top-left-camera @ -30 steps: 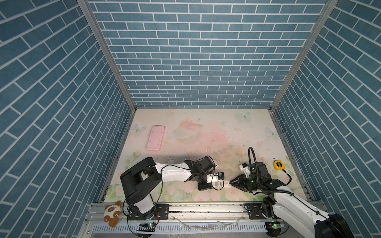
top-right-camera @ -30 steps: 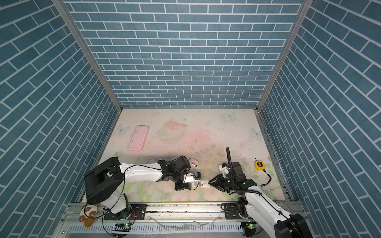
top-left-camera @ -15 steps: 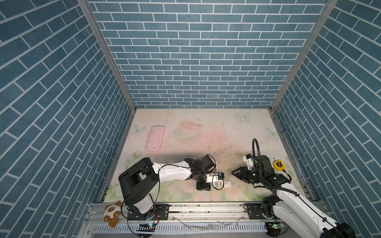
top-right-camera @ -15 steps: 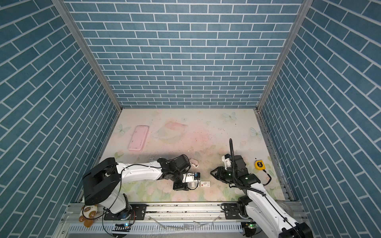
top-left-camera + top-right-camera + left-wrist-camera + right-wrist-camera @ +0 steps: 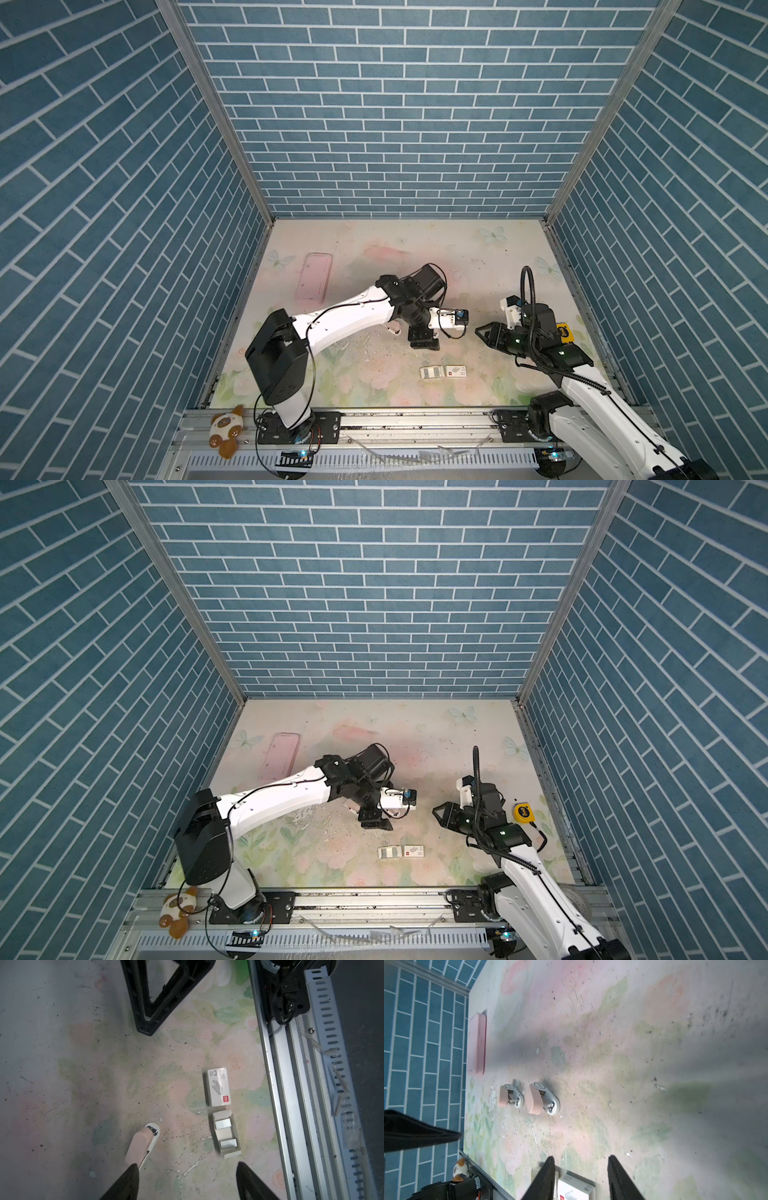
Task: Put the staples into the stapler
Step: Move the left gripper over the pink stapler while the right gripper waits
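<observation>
While the left end effector [image 5: 186, 1164] gapes, staples [image 5: 225, 1133] lie just beyond.

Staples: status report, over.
Both empty: left gripper open, right gripper open. Unloaded staples in tray on table, beside sleeve. Pink stapler on table by left gripper; nothing blocking.

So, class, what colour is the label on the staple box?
The label is red; the left wrist view shows it best.

Two staple strips [image 5: 223, 1124], one tray [image 5: 233, 1152], one sleeve [image 5: 218, 1088], perhaps two staplers [image 5: 543, 1098].
</observation>
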`<state>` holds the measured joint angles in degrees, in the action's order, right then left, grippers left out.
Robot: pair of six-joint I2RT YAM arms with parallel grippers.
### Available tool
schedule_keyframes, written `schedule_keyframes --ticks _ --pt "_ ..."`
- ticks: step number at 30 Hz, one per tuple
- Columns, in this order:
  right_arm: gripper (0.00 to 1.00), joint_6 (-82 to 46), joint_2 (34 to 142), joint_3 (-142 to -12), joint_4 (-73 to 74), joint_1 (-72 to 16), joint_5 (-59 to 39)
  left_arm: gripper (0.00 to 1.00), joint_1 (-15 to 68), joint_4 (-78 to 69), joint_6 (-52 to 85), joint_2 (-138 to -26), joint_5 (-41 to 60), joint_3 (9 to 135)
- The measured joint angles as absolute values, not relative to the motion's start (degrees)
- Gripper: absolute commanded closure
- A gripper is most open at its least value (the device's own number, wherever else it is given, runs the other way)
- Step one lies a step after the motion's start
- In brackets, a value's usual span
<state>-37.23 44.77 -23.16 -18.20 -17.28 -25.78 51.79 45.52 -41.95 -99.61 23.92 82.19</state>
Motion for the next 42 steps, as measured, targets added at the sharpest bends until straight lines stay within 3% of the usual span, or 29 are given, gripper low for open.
schedule_keyframes --ticks 11,25,42 --pt "0.58 -38.1 53.3 -23.5 -9.1 -15.1 -33.7 0.28 50.7 51.2 -48.2 -109.6 22.7 85.3" --pt "0.56 -40.7 53.5 -20.3 -4.9 -11.7 -35.2 0.32 50.6 45.7 -49.9 -113.4 19.1 88.9" --pt "0.61 -41.8 52.1 -18.3 -3.8 -10.9 -36.6 0.52 49.8 42.7 -51.9 -117.4 17.4 88.1"
